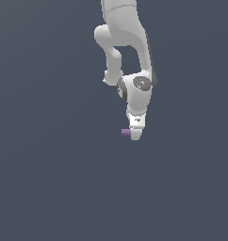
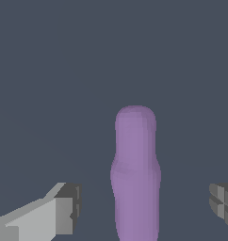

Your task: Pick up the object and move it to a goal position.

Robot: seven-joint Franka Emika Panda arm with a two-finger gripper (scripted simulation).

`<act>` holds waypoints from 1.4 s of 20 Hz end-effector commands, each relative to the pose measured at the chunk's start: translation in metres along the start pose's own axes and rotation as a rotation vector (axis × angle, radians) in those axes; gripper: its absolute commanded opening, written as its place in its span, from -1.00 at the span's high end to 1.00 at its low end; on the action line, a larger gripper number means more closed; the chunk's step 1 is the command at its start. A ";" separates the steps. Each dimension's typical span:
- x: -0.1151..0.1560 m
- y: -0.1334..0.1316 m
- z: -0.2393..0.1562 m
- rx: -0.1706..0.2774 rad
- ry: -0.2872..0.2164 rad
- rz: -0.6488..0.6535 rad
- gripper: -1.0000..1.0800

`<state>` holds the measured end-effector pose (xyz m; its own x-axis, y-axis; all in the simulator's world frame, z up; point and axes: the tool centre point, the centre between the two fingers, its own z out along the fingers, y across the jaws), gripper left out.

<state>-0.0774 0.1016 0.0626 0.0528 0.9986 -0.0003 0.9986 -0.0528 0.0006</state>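
The purple object [image 2: 135, 174] is a short rod with a rounded end. In the wrist view it stands between my two fingers, with a clear gap on each side. My gripper [image 2: 144, 204] is open around it; one grey fingertip [image 2: 69, 207] and the other fingertip [image 2: 223, 203] do not touch it. In the exterior view the white gripper [image 1: 136, 135] points down and covers most of the object [image 1: 126, 132], whose purple end sticks out toward the exterior view's left.
The plain dark grey-blue floor [image 1: 50, 188] fills both views. The white arm [image 1: 127, 42] reaches down from the upper middle of the exterior view. No goal marker shows.
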 end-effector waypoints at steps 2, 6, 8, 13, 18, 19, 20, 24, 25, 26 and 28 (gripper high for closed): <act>0.000 -0.001 0.014 0.001 0.000 -0.002 -0.92; 0.000 -0.001 0.033 0.001 0.000 -0.004 -0.92; 0.000 -0.001 0.039 0.001 0.000 -0.005 -0.92; 0.000 -0.001 0.043 0.001 0.000 -0.005 1.00; 0.000 -0.001 0.043 0.001 0.000 -0.005 1.00; 0.000 -0.001 0.043 0.001 0.000 -0.005 1.00; 0.000 -0.001 0.043 0.001 0.000 -0.005 1.00; 0.000 -0.001 0.043 0.000 0.000 -0.005 1.00; -0.001 -0.001 0.042 0.000 0.000 -0.005 1.00; -0.002 0.000 0.041 0.000 0.000 -0.005 1.00; -0.006 0.000 0.037 0.000 0.000 -0.005 1.00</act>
<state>-0.0783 0.0985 0.0230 0.0470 0.9989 -0.0003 0.9989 -0.0470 0.0002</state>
